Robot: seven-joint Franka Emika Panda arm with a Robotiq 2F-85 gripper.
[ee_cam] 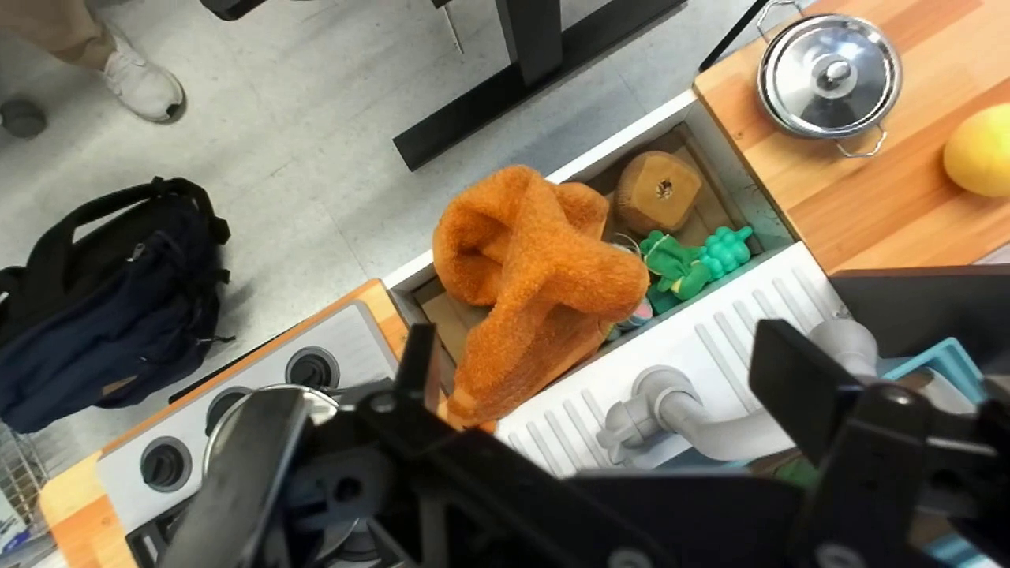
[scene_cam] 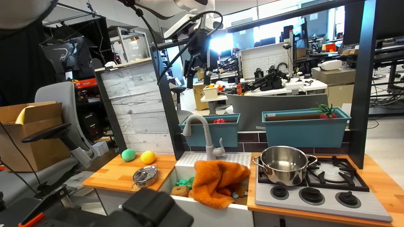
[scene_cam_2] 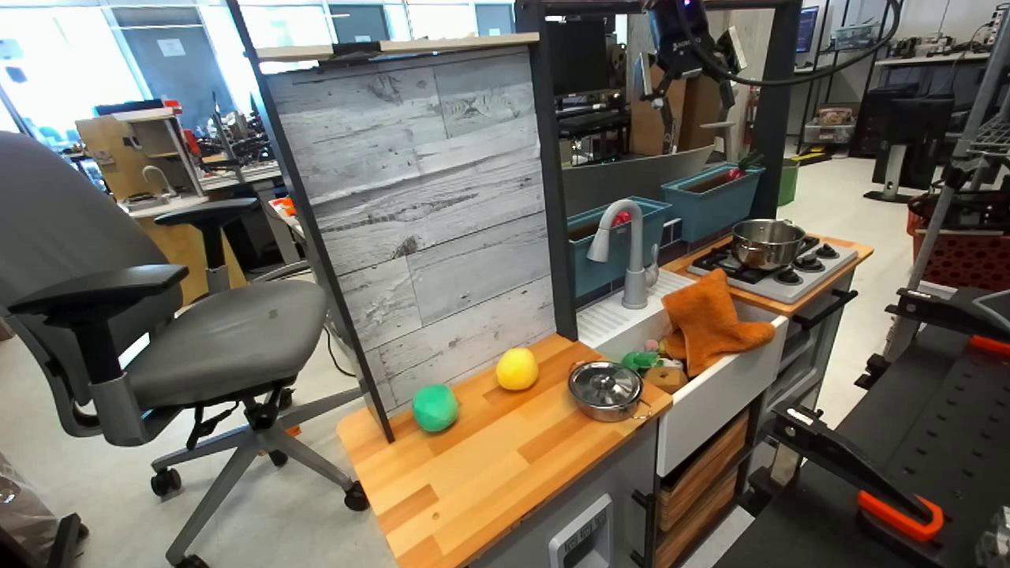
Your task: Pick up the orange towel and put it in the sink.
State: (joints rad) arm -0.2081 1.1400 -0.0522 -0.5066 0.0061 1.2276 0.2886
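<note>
Table (scene_cam_2: 473, 473): light wood top, block pattern, over a grey cabinet (scene_cam_2: 627, 481); white sink (scene_cam_2: 714, 410) set in, wood on both sides of it. On one section: green ball (scene_cam_2: 435, 408) and yellow ball (scene_cam_2: 517, 369), both toward the back edge, near each other, apart, yellow closer to the sink. Lidded steel pot (scene_cam_2: 606, 390) upright by the front edge, near the sink, touching neither ball. Opposite section: grey stove (scene_cam: 330, 199), three black knobs (scene_cam: 311, 195) along its front, wood showing at its front and both sides.
</note>
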